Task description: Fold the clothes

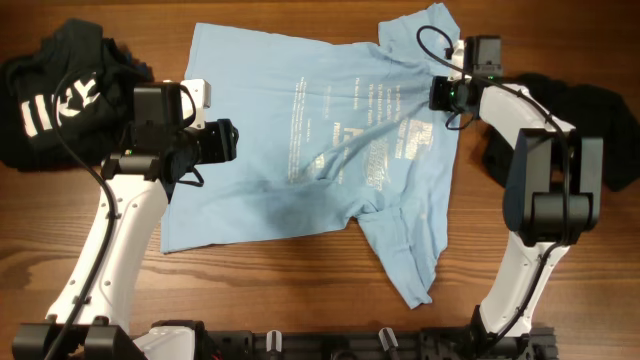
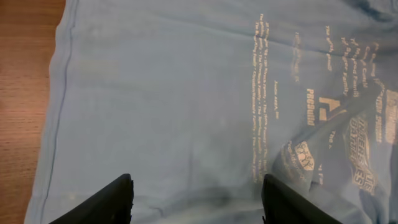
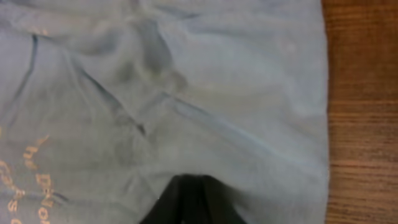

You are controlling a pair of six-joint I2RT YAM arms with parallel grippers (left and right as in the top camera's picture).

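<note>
Left end effector [image 2: 196,202] released, fingers spread over light-blue T-shirt [image 1: 320,140] near its left hem. Right end effector [image 3: 191,199] clenched at shirt's right edge; can't tell if pinching cloth. Shirt spread mid-worktop [image 1: 300,290]; black garment [image 1: 50,100] far left.
</note>
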